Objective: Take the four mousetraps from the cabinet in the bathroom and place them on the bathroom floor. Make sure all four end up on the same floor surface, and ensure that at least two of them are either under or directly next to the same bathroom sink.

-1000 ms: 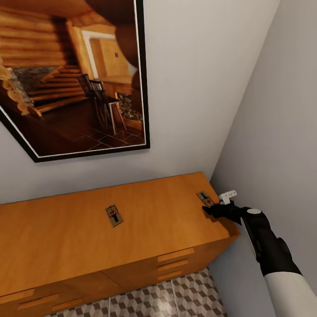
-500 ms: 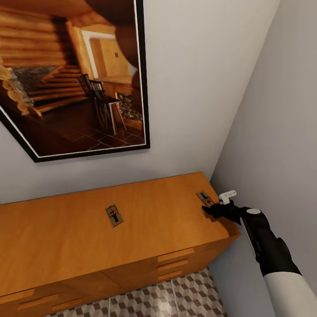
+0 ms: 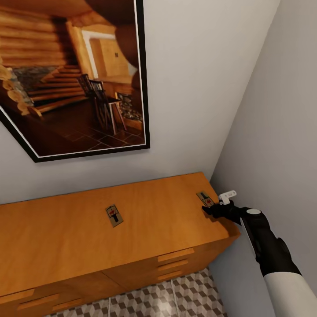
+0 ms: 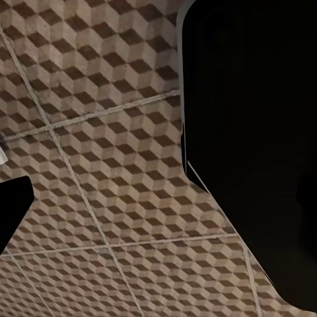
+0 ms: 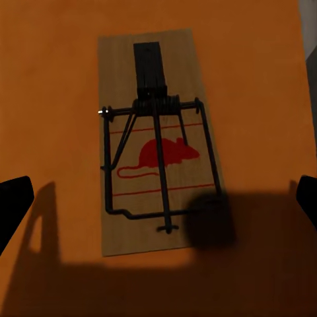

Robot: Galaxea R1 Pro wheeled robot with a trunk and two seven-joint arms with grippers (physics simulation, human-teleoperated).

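Note:
Two mousetraps lie on top of the orange wooden cabinet (image 3: 66, 237). One mousetrap (image 3: 114, 215) sits near the middle of the top. The other mousetrap (image 3: 205, 198) lies by the cabinet's right end, a brown board with dark wire and a red mouse mark (image 5: 157, 142). My right gripper (image 3: 207, 208) hovers just over this trap, open, its fingertips (image 5: 13, 205) spread wide on either side and touching nothing. My left gripper (image 4: 158, 198) hangs over the bathroom floor (image 4: 99, 132), one dark fingertip (image 4: 12, 205) at the frame's edge, nothing held.
A large framed picture (image 3: 75, 79) hangs on the wall above the cabinet. A grey side wall (image 3: 273, 132) stands close to my right arm, with a small white piece on its gripper. Cube-patterned tiles (image 3: 176, 295) run in front of the drawers.

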